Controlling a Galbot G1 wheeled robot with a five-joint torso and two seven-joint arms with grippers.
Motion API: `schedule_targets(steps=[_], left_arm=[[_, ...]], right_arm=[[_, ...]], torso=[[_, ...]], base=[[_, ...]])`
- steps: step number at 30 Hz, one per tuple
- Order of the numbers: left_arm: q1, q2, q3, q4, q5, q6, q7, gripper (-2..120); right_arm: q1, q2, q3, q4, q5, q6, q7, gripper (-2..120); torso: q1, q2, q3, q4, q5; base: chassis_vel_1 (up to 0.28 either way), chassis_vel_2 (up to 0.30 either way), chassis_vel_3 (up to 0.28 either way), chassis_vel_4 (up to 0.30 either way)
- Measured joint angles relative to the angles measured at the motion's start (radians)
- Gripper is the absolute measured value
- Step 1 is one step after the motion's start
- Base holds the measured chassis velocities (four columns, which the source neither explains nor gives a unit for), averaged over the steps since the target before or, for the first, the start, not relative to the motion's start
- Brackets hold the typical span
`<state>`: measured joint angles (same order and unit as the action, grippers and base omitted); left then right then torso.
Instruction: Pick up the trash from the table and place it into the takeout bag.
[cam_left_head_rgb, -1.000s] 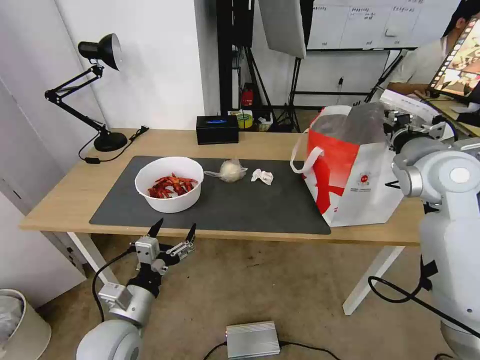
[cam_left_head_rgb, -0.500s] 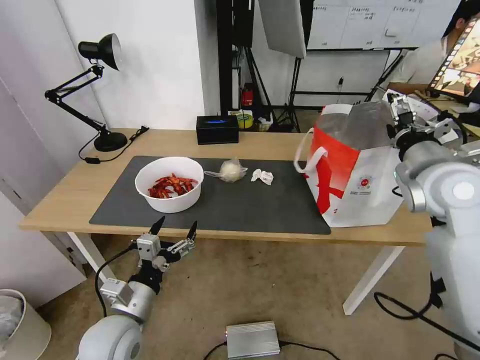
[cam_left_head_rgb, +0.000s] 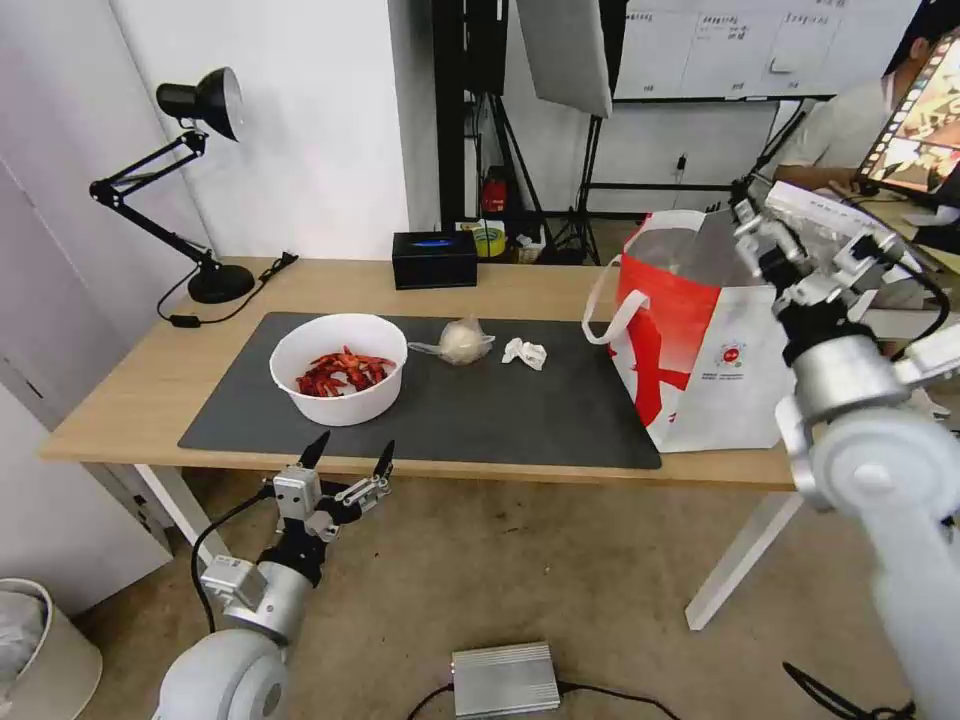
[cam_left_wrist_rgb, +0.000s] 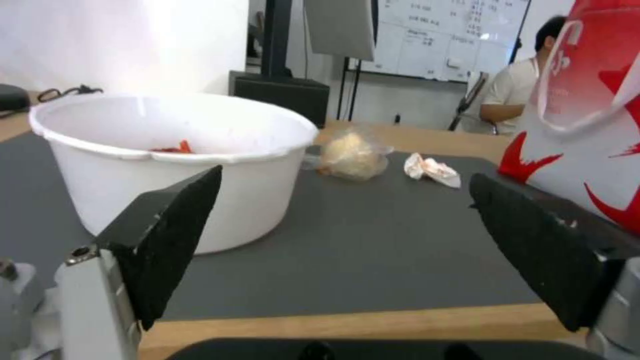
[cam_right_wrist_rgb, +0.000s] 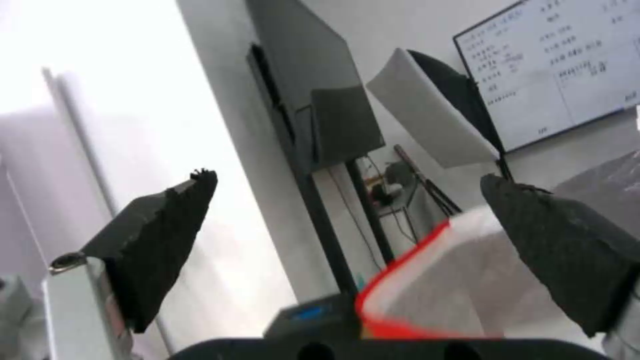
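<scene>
Bowl, knotted bag and tissue lay mid-table, unbagged. Right tool wide open, empty, above takeout bag at right end. Left tool open, empty, below front edge.

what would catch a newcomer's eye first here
Likely the big red-and-white takeout bag standing at the right end of the table, with the right gripper open at its mouth. Next, the white bowl of red shells on the grey mat, with the left gripper open just below the table's near edge.
</scene>
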<state>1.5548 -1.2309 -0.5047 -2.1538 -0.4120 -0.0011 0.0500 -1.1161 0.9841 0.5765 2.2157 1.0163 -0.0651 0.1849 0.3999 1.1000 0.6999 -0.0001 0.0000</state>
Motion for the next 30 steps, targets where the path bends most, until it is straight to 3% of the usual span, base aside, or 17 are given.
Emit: schedule_targets(steps=[19, 30], left_arm=[[-0.033, -0.004, -0.023, 0.060, 0.045, -0.022, -0.019, 100], [-0.044, -0.012, -0.024, 0.081, 0.050, -0.027, -0.036, 100]], right_arm=[[-0.337, 0.197, 0.012, 0.025, -0.384, 0.109, -0.100, 100], [-0.439, 0.251, 0.009, -0.013, -0.561, 0.133, -0.098, 100]], torso=[[0.000, 0.000, 0.000, 0.0001, 0.0000], [0.000, 0.000, 0.000, 0.0001, -0.0001]], base=[[0.000, 0.000, 0.000, 0.000], [0.000, 0.000, 0.000, 0.000]])
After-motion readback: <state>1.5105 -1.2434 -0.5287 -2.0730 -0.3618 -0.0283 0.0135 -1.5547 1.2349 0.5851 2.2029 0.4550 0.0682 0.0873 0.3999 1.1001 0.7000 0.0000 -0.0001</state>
